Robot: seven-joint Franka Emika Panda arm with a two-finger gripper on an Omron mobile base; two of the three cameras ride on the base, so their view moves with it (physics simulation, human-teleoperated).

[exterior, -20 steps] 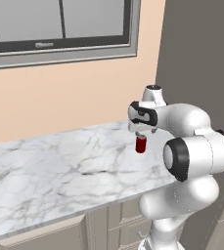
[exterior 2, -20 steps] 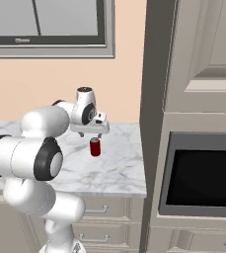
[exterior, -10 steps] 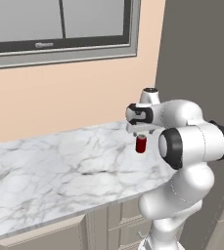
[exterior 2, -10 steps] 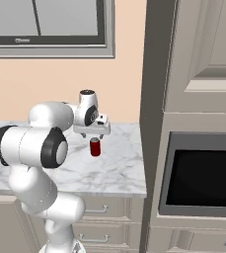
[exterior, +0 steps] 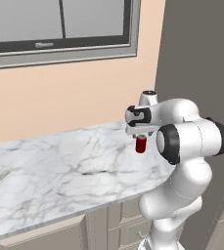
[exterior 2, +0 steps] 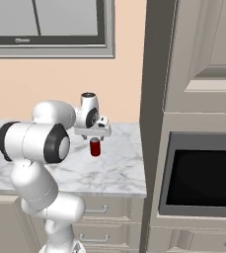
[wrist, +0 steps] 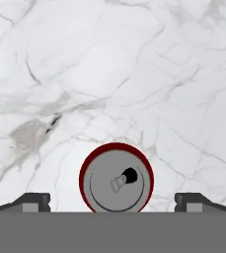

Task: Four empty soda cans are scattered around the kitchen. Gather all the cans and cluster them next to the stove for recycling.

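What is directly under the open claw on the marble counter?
A red soda can stands upright under the claw, between its open fingertips, on the marble counter. The can's base is hidden.

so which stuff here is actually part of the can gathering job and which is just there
Part of the job:
- red soda can, upright on the marble counter
- gripper, open, right above the can, a finger on either side

Just there:
- window above the counter
- built-in oven
- tall cabinet
- drawers under the counter
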